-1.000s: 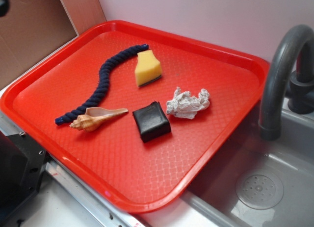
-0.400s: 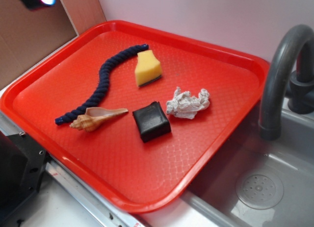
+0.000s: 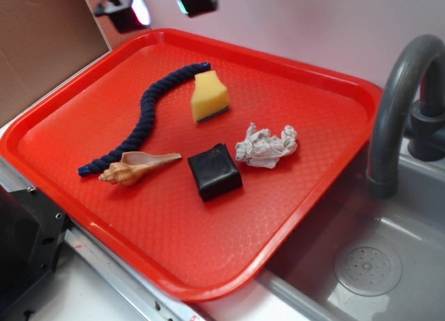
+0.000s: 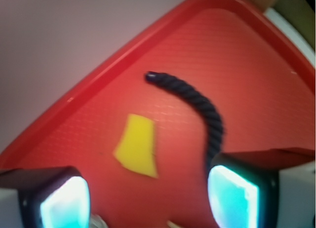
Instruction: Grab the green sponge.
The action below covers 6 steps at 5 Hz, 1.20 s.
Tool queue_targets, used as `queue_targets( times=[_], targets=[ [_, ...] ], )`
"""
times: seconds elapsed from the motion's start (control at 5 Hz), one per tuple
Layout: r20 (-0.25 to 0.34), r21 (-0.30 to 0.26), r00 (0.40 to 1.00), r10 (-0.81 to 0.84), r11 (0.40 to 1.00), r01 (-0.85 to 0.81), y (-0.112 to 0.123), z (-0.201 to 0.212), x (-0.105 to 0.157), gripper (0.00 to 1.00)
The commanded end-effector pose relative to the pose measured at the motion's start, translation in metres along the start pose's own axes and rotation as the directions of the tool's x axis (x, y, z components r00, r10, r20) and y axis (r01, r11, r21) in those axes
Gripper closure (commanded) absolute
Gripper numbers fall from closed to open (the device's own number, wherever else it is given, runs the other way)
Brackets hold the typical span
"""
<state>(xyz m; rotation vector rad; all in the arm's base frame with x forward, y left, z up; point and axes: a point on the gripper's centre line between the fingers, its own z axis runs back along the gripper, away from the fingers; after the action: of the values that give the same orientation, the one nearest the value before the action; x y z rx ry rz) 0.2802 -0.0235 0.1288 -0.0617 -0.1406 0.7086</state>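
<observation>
Overhead, we see the tool (image 3: 161, 6) hanging above the far edge of the red tray (image 3: 327, 92), its two fingers spread wide apart and holding nothing. Well below and clear of it, the green sponge (image 3: 209, 96) lies on the tray just beside the upper end of the dark blue rope (image 3: 142, 119). Nearer us sit a black block (image 3: 215, 171), a crumpled paper wad (image 3: 266, 146) and a seashell (image 3: 135, 169).

Pincer (image 3: 158, 5) further rightward, overhead

red tray (image 3: 313, 168) | green sponge (image 3: 208, 97) | rope (image 3: 142, 119) | shell (image 3: 135, 169) | black block (image 3: 215, 171) | crumpled paper (image 3: 266, 146)
</observation>
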Motion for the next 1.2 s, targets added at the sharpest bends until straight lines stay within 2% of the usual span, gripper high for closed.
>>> queue_targets(
  times=[0.0, 0.4, 0.6, 0.8, 1.0],
  targets=[
    [-0.038, 0.012, 0.999, -0.034, 0.999, 0.034, -0.012, -0.036, 0.011, 0.0],
    [-0.127, 0.022, 0.991, -0.031, 0.999, 0.034, -0.002, -0.082, 0.019, 0.0],
    [-0.193, -0.022, 0.978, -0.081, 0.997, 0.078, -0.002, -0.101, 0.002, 0.0],
    [-0.199, -0.015, 0.975, -0.097, 0.995, 0.096, 0.0, -0.103, -0.017, 0.32],
    [-0.194, -0.029, 0.976, -0.1, 0.995, 0.096, 0.005, -0.099, -0.018, 1.0]
  ],
)
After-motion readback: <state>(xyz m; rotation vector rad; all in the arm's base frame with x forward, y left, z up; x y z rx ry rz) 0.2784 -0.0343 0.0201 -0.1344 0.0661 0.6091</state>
